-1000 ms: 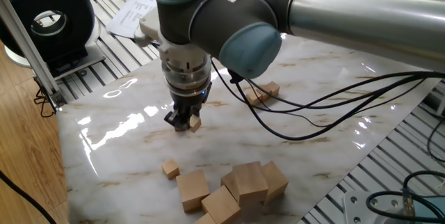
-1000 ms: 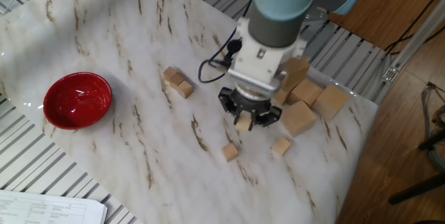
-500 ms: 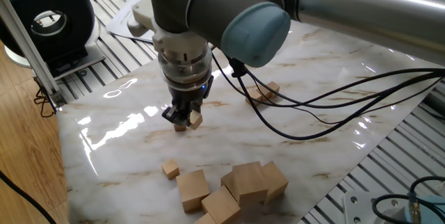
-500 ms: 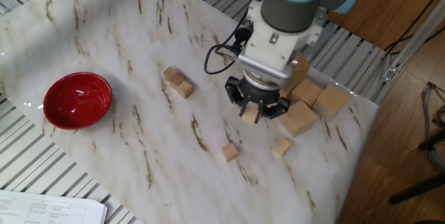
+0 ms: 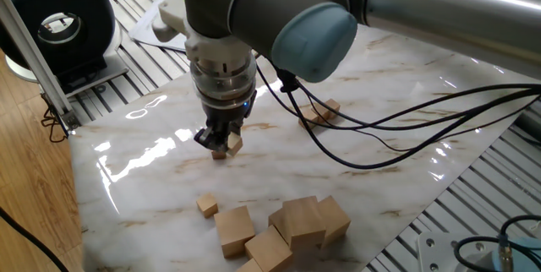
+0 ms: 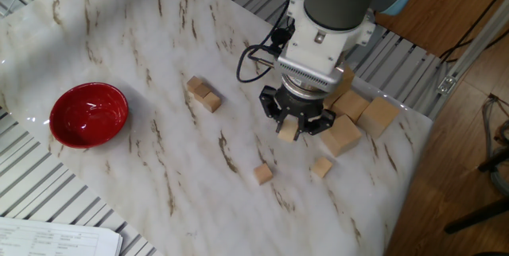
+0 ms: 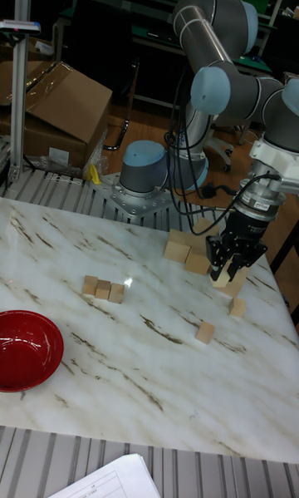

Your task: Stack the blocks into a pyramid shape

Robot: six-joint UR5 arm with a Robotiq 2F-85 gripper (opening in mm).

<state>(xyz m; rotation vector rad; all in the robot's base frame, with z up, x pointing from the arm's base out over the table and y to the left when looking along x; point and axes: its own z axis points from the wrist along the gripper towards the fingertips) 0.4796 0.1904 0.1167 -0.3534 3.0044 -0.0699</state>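
Wood block (image 6: 286,133) gripped in pincer (image 6: 291,134) | above marble table (image 6: 143,129), off surface

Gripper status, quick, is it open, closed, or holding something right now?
Gripper: closed on a small wooden block, held clear of the marble table.

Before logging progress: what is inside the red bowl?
Nothing shows inside the red bowl: only its glossy interior. The tool holds a small block far away; no block has gone in.

Silver arm (image 5: 439,2), blue-grey joint caps
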